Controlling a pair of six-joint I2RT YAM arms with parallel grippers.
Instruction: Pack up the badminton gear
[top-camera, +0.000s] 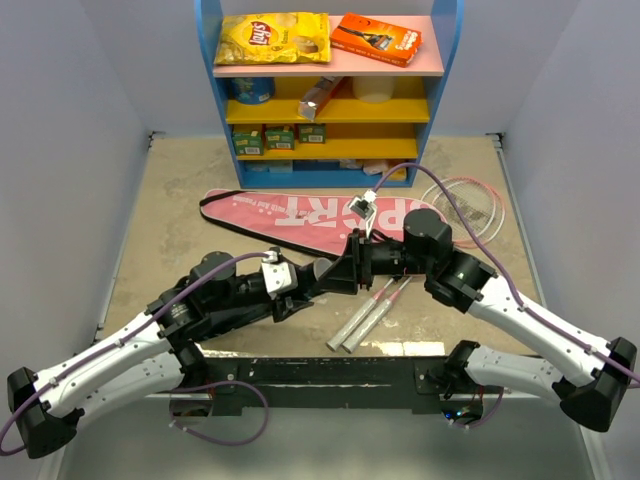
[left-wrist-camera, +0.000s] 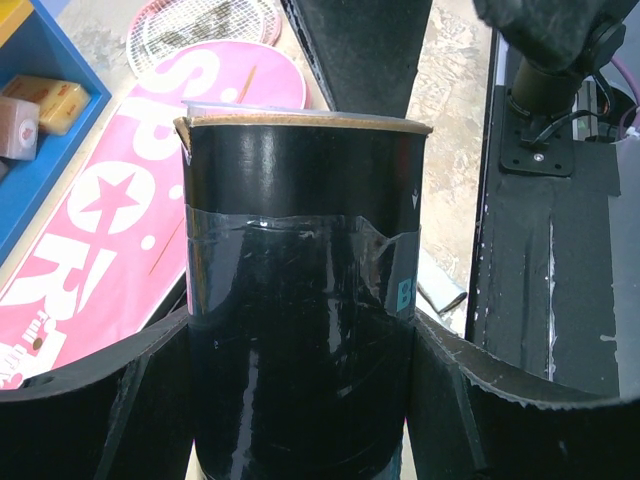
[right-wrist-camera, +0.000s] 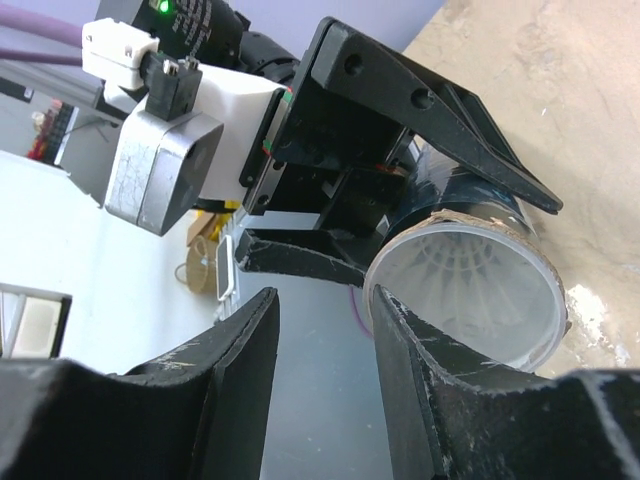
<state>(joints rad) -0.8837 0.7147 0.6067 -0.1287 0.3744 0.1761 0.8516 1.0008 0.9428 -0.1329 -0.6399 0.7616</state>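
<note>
Two thin rackets with pale grey handles (top-camera: 368, 312) lie on the desk (top-camera: 170, 200), just nearside of the pink racket-shaped bag lettered SPORT (top-camera: 300, 210), not yet packed. Left jaws clamp the long black tube (left-wrist-camera: 300, 200), level, over the bag's near edge. Small white shuttlecock (right-wrist-camera: 470, 280) sits inside its mouth. Right jaws parted, empty, at that mouth. Judged: shuttlecock stowed. Next: open bag, load rackets.

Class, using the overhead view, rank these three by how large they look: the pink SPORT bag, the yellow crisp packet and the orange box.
1. pink SPORT bag, clearly the largest.
2. yellow crisp packet.
3. orange box, only about half as large as the packet lying beside it.
</note>
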